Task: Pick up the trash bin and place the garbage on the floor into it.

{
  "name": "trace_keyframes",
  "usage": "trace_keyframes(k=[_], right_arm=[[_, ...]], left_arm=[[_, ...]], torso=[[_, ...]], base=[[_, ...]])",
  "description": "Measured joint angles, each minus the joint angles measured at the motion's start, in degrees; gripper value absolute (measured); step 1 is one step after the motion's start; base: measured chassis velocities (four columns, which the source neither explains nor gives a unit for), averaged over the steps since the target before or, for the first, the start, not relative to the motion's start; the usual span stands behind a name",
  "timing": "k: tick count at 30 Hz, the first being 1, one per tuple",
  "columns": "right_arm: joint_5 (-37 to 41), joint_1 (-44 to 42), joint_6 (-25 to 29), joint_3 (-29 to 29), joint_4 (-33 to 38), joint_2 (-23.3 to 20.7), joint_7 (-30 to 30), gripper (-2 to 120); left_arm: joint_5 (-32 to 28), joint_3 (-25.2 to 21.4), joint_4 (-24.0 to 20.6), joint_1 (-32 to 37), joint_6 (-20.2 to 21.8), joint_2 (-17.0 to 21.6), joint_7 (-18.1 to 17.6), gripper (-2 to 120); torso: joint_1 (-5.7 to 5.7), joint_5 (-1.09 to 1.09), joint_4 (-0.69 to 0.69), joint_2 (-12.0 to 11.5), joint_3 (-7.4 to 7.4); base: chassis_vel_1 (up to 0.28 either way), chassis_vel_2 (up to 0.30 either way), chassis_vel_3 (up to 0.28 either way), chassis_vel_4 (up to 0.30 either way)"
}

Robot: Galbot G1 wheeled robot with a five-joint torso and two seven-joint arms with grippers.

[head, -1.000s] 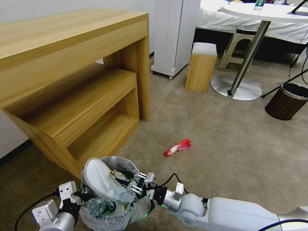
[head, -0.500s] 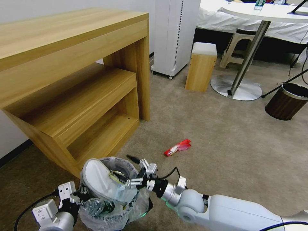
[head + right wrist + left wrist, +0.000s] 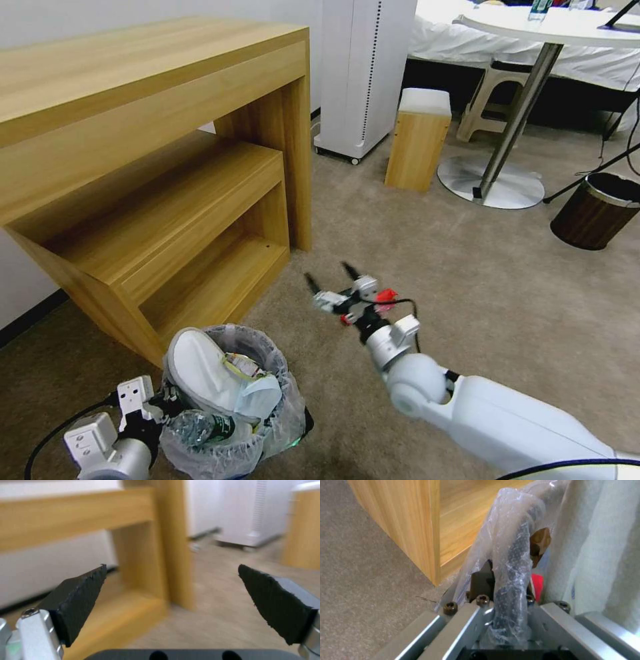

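I am holding the trash bin (image 3: 230, 427) by its bagged rim, left gripper (image 3: 501, 600) pinching the rim above the carpet (image 3: 480, 267). My right gripper (image 3: 331, 279), fingers spread, is hovering before the red wrapper (image 3: 384, 295): light, crinkly, best pinched mid-length.

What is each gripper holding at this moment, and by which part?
The left gripper is shut on the trash bin, clamping its bag-covered rim. The right gripper is open above the carpet, holding nothing.

Red wrapper (image 3: 385, 295) mostly hidden behind right gripper (image 3: 330, 279); left gripper (image 3: 159, 405) fingertips hidden by trash bin (image 3: 230, 448) bag; brown bin (image 3: 595, 213) cut off at edge.
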Motion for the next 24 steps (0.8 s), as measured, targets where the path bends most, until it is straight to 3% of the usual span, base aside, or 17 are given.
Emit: trace_keyframes(k=[9,24], right_arm=[[-2.32,-3.81,-6.43,6.29,0.31,-3.22,8.45,100],[-10.53,-12.34,-1.65,14.99,-1.78,-6.31,5.53,100]], left_arm=[[1.28,-0.04,0.10,0.24,0.16,-0.03,0.63,1],[3.29,-0.34,-0.87,0.96,-1.00,-0.38,1.63,1]], torso=[[0.00,0.00,0.00,0.00,0.00],[0.00,-0.01,0.00,0.00,0.00]], base=[[0.000,0.000,0.000,0.000],[0.000,0.000,0.000,0.000]])
